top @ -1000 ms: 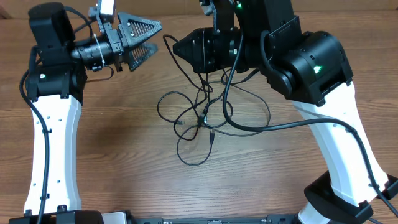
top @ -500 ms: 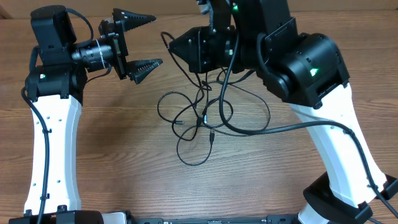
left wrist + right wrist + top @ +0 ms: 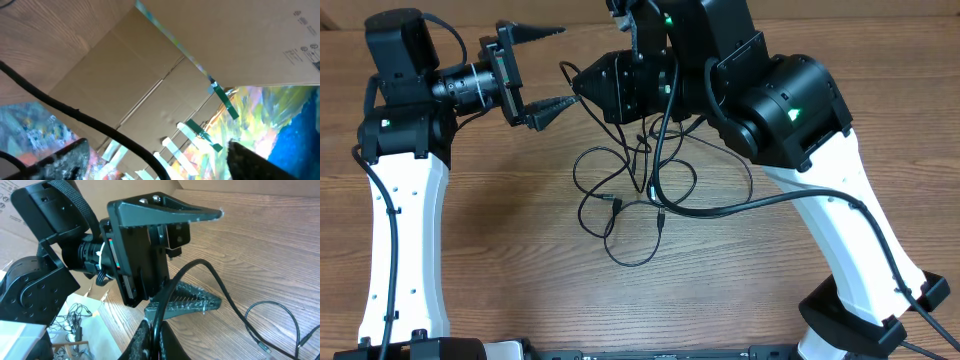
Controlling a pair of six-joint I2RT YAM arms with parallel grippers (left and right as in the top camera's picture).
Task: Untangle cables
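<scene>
Cables (image 3: pixel 642 193): thin, black, limp cords with small plug ends, laid in loose overlapping loops on the wood-grain table (image 3: pixel 520 265), near its centre, between the two arms. One strand is carried up off the heap and is pinched in the right gripper (image 3: pixel 152 340), whose jaws are closed tight on it; from there it is seen arching up and over to the right. The left gripper (image 3: pixel 563 66) is held with jaws spread wide and nothing gripped. Its fingers (image 3: pixel 187 302) are black, triangular and ribbed on the inner face. The raised strand is seen crossing the gap between them. A pale surface is noted past the table edge, with small dark cords on it. Taped brown cardboard (image 3: pixel 150 75) is seen behind.
</scene>
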